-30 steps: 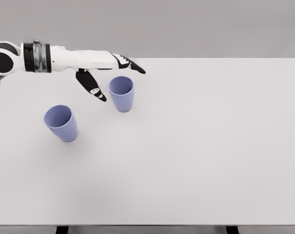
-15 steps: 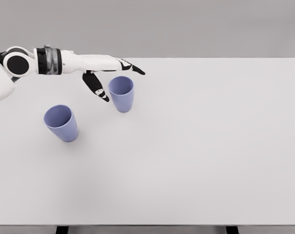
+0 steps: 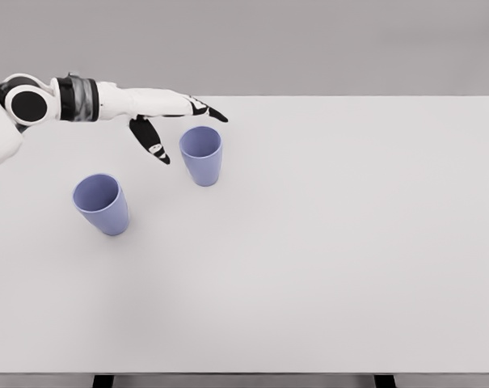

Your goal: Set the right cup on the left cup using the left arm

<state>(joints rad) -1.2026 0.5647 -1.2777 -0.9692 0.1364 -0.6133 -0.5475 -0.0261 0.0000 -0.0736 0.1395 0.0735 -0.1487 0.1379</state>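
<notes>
**Lead:** Reaching is the step you are in, I judge. Your left hand (image 3: 173, 121) hangs just beside the right pale blue tapered plastic cup (image 3: 201, 155), on that cup's left and a little behind its rim. Nothing is gripped yet.

**Operator:** How do the fingers stand?

**Lead:** Spread and slack, holding nothing. The long fingers (image 3: 209, 112) point past the back of the right cup's rim, and the thumb (image 3: 153, 143) hangs down on the cup's left side. From this one view you cannot tell whether the thumb touches the wall; it looks close but apart.

**Operator:** And the target?

**Lead:** The left pale blue tapered plastic cup (image 3: 102, 204) stands upright, mouth up, well to the left of the right cup and nearer to you. Both rest on the white flat table (image 3: 333, 242), and they are well apart from each other. Your right hand is out of the picture.

**Operator:** What does the next move call for?

**Lead:** In my view, you bring the palm in so that the right cup sits between thumb and fingers, then close around its wall below the rim. Close gently: the cup is light and tapered, so a push from one side could tip it or slide it away. Once you hold it, lift it straight up, carry it left and toward you, and lower it squarely onto the left cup's open mouth.
</notes>
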